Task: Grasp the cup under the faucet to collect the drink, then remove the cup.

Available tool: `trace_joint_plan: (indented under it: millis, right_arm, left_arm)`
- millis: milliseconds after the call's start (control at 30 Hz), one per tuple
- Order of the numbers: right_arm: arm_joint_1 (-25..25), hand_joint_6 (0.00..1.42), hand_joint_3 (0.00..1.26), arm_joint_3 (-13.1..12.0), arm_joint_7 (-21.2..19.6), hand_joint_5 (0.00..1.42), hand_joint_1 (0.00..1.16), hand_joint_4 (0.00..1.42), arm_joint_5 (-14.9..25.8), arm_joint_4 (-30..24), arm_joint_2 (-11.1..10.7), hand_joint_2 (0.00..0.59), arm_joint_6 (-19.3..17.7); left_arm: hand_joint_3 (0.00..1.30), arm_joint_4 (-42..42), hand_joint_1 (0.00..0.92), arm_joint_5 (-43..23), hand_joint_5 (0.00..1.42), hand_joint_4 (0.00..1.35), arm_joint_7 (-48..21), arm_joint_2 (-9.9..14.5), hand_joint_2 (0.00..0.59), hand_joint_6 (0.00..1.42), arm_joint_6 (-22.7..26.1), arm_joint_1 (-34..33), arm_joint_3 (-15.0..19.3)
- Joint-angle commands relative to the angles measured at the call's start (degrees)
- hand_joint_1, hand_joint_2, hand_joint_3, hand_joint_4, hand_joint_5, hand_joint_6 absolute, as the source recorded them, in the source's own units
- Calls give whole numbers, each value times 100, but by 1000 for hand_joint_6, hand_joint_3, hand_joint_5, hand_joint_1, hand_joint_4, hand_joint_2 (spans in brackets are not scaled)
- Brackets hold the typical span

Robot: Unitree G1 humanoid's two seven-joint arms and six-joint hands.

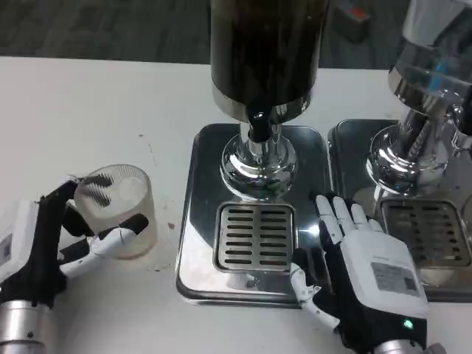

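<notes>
Frosted plastic cup upright just above white table, near left, fingers of left hand wrapped round it. Steel drip tray under dispenser faucet at centre. Right hand flat, fingers slightly apart, on tray's right edge.

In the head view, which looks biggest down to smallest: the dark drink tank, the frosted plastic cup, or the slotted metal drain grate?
1. Dark drink tank
2. Slotted metal drain grate and frosted plastic cup: too alike to rank.

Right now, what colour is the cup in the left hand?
The cup is translucent, frosted white, with dark finger shadows showing through; the head view shows it, held by the left hand.
</notes>
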Motion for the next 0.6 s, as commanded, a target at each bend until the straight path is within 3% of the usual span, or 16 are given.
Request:
trace_joint_plan:
  millis: [33, 300, 600]
  right_arm:
    - [-21, 50, 34, -26, -101, 0, 297, 0, 24, 11, 10, 539, 25]
    - [43, 0, 44, -6, -327, 0, 291, 0, -170, -40, 79, 537, 156]
    - [131, 0, 44, 14, -489, 0, 290, 0, -281, -139, 145, 537, 381]
  left_arm:
    - [674, -203, 523, 191, 894, 742, 189, 21, 65, 899, -275, -152, -28]
    - [679, -176, 533, 432, 893, 742, 121, -25, 45, 914, -381, -348, -156]
    - [682, 327, 537, 673, 893, 742, 21, -200, 40, 916, -418, -981, -585]
